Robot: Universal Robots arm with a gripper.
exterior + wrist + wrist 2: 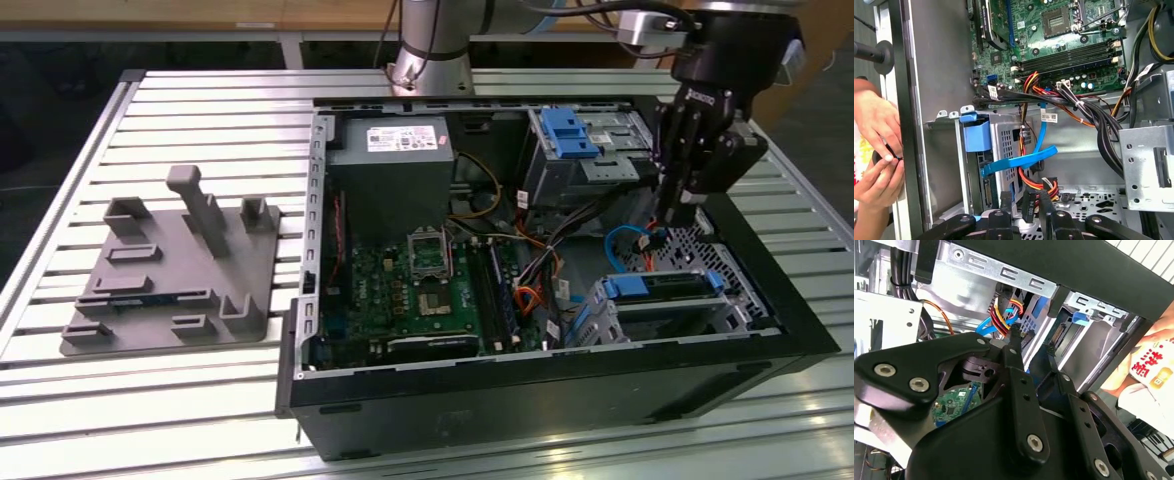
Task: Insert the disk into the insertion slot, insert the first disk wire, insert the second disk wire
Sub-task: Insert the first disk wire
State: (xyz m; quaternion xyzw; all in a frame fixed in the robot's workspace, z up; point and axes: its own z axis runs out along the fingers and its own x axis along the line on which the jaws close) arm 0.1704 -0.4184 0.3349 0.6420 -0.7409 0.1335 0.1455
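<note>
**Pincer (671, 218) hangs over the power wire (1003, 317) above the seated disk (663, 287)**

At the right of the exterior view, the pincer is half open over the red-and-yellow power wire inside the case. Lower right, the disk sits in the insertion slot (598, 320), with a blue data cable (1019, 161) arcing beside it.

From the upper right corner of the exterior view the arm hangs with its wrist turned down, the black gripper (671, 222) pointing nearly straight down, right of centre.
</note>
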